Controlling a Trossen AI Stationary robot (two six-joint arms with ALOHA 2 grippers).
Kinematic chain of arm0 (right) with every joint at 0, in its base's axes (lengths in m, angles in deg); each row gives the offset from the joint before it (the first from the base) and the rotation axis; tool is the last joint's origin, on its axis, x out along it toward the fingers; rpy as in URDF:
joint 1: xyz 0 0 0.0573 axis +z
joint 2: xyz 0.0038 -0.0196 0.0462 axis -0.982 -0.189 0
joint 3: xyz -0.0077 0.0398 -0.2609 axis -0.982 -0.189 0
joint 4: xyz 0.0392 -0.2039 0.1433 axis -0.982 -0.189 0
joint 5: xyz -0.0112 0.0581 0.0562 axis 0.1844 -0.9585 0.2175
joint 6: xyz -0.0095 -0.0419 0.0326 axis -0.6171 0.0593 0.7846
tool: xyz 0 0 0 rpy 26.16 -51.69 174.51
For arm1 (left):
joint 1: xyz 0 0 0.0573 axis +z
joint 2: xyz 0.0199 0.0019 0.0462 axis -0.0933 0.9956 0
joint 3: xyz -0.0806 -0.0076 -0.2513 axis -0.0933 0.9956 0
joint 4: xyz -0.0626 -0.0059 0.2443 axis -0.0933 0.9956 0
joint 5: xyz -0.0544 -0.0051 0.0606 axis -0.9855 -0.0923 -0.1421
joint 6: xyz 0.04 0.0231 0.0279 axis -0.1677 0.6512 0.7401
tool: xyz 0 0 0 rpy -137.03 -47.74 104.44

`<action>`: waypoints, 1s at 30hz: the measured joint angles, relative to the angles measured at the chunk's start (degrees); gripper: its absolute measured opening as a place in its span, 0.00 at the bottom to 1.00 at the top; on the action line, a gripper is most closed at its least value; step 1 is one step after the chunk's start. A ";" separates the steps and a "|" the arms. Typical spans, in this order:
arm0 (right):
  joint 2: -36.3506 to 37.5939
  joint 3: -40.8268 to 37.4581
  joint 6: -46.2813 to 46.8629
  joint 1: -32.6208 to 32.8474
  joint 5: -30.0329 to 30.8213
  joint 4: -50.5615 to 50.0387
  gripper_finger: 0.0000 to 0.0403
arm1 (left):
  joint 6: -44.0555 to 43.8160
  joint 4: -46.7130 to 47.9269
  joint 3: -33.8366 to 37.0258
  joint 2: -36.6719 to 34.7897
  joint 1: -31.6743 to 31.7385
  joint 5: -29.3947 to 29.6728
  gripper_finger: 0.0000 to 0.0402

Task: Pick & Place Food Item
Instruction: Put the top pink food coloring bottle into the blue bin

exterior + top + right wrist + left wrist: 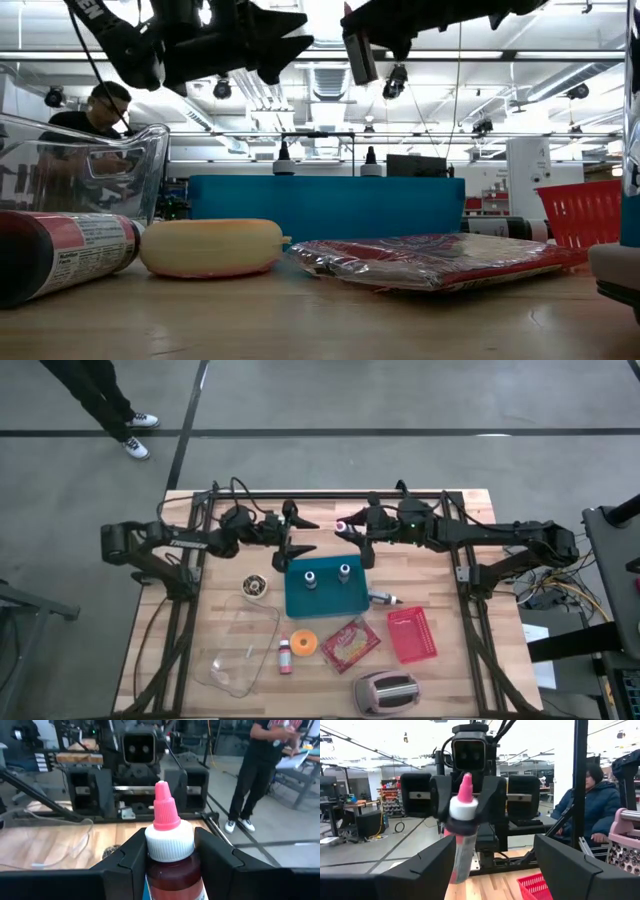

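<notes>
The sauce bottle [171, 851], with its white cap and pink nozzle, sits clamped between the two fingers of the right pincer [349, 527], raised above the table [470, 660] near the back edge of the teal box [325, 595]. Its long axis seems to run roughly upright, nozzle pointing up. The left pincer faces it with jaws spread wide, apart from the bottle and holding nothing.
</notes>
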 joint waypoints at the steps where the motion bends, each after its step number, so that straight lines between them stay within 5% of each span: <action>1: 0.00 -0.02 0.05 0.00 -0.09 0.76 0.32 | 0.05 -0.01 -0.10 0.33 0.04 -0.08 0.68; 30: -2.93 -0.22 2.10 -0.02 -4.35 9.15 0.32 | -1.86 -1.35 -12.91 15.89 -0.18 -1.39 0.68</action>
